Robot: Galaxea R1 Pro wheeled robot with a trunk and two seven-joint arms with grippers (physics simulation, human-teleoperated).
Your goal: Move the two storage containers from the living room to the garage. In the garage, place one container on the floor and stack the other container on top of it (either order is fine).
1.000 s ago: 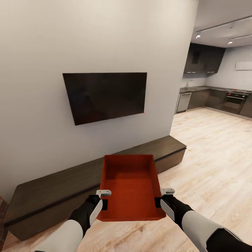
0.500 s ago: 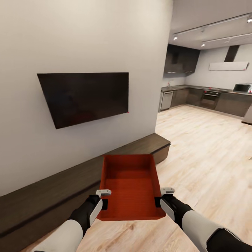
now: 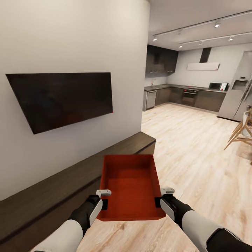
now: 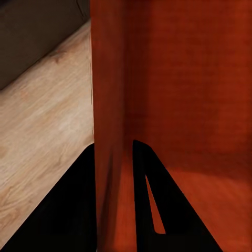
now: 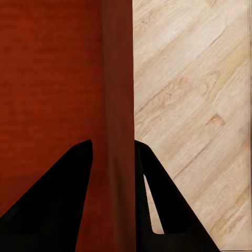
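Here the red bin point(image 3: 130, 187) is carried low in the frame's centre, each side wall held between the fingers — left gripper point(image 3: 104, 198), right gripper point(image 3: 161, 197). It should be kept level and steered clear of the dark cabinet point(image 3: 52, 196) at lower left.

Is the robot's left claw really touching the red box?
Touching. In the left wrist view, the left gripper has one dark finger on each side of the storage container's wall, the outer one against it, the inner one with a gap.

TV point(image 3: 59, 99): wholly in frame. Cabinet point(image 3: 52, 196): left end cropped. Container point(image 3: 130, 187): underside hidden. Chair point(image 3: 241, 131): partly cropped.
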